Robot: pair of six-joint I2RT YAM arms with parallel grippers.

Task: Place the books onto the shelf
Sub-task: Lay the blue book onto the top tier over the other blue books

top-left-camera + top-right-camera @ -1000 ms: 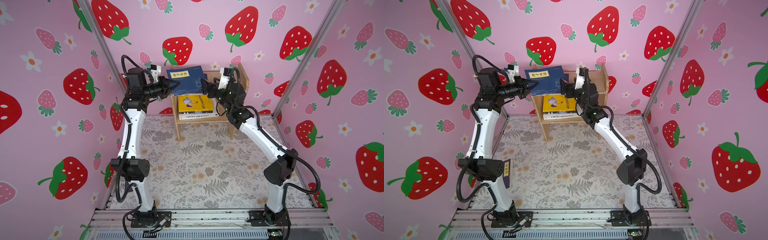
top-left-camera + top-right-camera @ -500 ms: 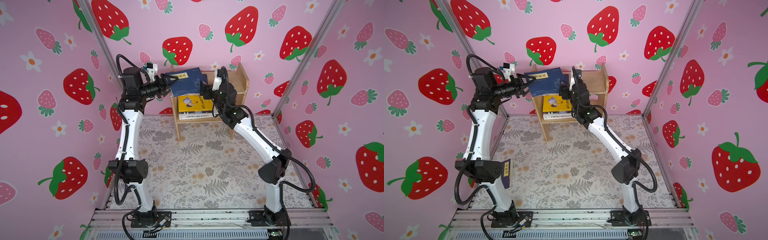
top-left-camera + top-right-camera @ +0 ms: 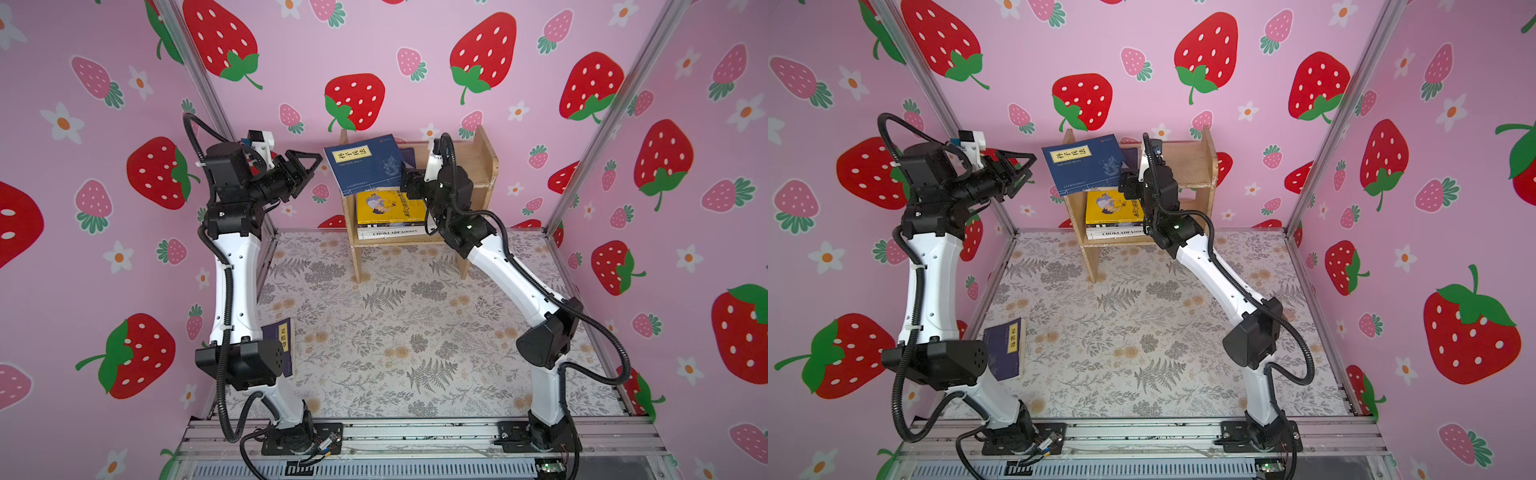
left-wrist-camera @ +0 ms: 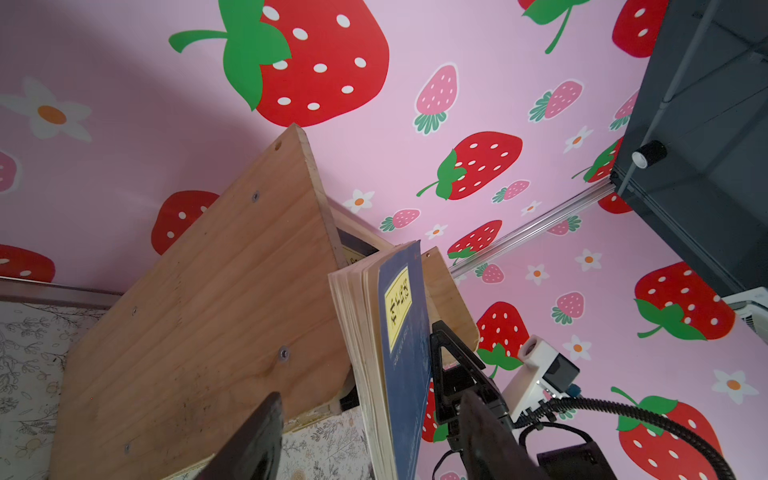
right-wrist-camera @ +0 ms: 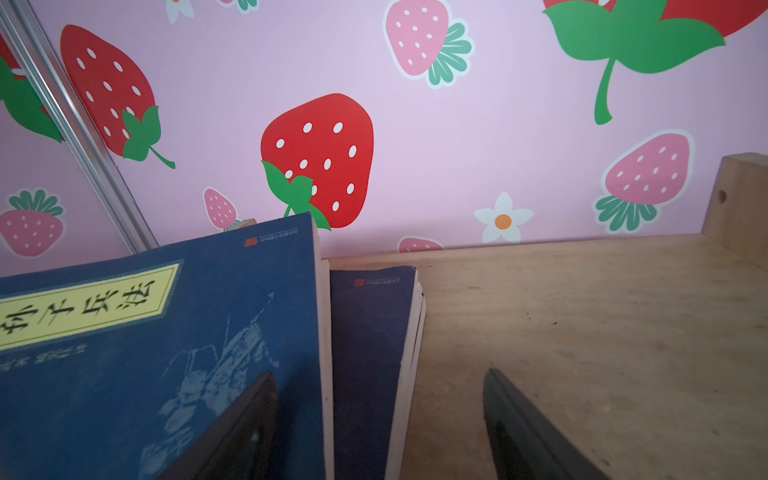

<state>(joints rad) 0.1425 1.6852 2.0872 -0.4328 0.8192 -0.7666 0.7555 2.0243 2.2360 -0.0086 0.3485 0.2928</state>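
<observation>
Left end effector (image 3: 312,165) hangs open and empty left of the shelf (image 3: 484,162); right end effector (image 5: 380,372) gapes empty, one finger (image 5: 253,411) by the tilted navy book (image 3: 365,164).

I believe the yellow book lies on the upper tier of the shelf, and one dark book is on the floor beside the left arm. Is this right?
Not fully. The yellow book lies on the lower tier of the shelf, on a white book; both top views show it. The dark book is indeed on the floor beside the left arm.
</observation>
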